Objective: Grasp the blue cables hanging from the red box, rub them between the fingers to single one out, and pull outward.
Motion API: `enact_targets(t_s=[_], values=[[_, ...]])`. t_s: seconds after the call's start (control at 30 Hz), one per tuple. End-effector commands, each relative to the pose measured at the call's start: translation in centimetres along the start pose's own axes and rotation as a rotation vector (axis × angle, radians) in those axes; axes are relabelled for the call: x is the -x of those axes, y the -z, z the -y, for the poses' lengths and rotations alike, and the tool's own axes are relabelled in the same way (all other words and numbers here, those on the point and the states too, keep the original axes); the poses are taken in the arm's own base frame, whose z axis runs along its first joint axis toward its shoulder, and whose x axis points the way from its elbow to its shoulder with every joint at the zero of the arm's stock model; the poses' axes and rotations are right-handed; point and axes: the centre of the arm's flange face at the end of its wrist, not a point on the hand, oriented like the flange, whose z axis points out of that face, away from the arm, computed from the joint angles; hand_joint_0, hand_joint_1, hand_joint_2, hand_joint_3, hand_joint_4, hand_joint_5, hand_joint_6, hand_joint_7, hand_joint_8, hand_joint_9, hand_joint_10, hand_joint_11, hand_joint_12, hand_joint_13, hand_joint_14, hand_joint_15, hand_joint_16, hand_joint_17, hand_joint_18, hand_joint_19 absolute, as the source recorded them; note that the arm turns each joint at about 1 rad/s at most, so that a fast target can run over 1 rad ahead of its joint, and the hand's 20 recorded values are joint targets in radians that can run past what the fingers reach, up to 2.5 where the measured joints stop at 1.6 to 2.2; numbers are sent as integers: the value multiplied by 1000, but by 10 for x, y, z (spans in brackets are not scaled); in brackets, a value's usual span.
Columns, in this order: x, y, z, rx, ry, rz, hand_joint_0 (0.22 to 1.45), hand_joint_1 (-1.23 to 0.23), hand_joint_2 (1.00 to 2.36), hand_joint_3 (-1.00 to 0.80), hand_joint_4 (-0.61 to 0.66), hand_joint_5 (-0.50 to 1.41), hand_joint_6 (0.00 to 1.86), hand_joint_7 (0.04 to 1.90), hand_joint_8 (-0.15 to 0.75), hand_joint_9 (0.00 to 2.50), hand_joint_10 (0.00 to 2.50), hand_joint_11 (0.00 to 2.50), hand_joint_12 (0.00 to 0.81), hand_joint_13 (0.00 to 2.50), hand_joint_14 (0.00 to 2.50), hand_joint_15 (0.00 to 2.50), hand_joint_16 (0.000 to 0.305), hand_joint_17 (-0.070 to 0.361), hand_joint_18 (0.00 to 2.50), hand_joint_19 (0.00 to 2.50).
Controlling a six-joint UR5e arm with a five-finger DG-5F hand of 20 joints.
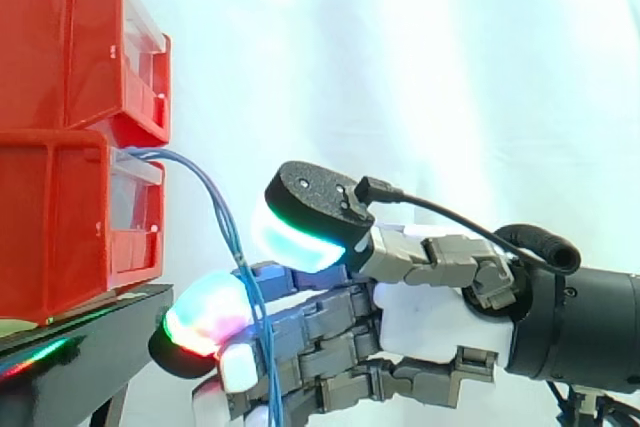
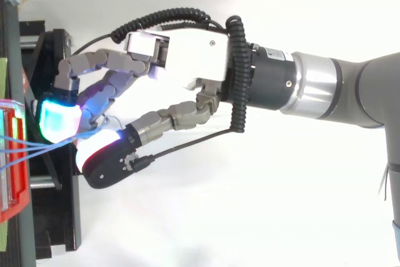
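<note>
Hanging out of the lower red box [image 1: 60, 237], which sits on the black stand [image 1: 80, 347] under a second red box [image 1: 70, 47], the blue cables [image 1: 228, 227] arc to the right of that box and drop below its front edge. Just right of the box, the robot hand [image 1: 430, 317] pinches them, with the thumb [image 1: 300, 232] pressed from above against the glowing fingertips [image 1: 205, 322]. Farther right of the box, the arm [image 2: 337, 92] reaches in before the white curtain [image 1: 400, 67].
</note>
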Motion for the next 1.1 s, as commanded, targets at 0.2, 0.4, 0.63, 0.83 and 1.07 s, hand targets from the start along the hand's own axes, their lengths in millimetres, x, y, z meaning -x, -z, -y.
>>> enact_targets(t_s=[0.2,0.4,0.63,0.83,1.07], values=[[0,2,-14,-17,5,-9,587,-701,1000,-495,252,-91,503,1197,310,980,21,611,381,769,19,493,48,109,647,665],[0,2,-14,-17,4,-9,601,-731,1003,-468,210,-82,501,1290,309,994,22,633,377,791,19,505,48,109,663,664],[-3,2,-14,-10,4,-47,612,-751,1002,-470,207,-82,500,1296,305,1023,23,708,379,834,20,538,48,108,680,671],[-3,2,-16,-8,3,-46,620,-762,1002,-470,207,-80,504,1313,308,1037,24,723,379,843,20,544,48,108,694,678],[-1,1,-25,3,1,-44,633,-764,1006,-433,187,-101,621,1151,308,1059,22,736,376,865,22,556,47,107,711,675]])
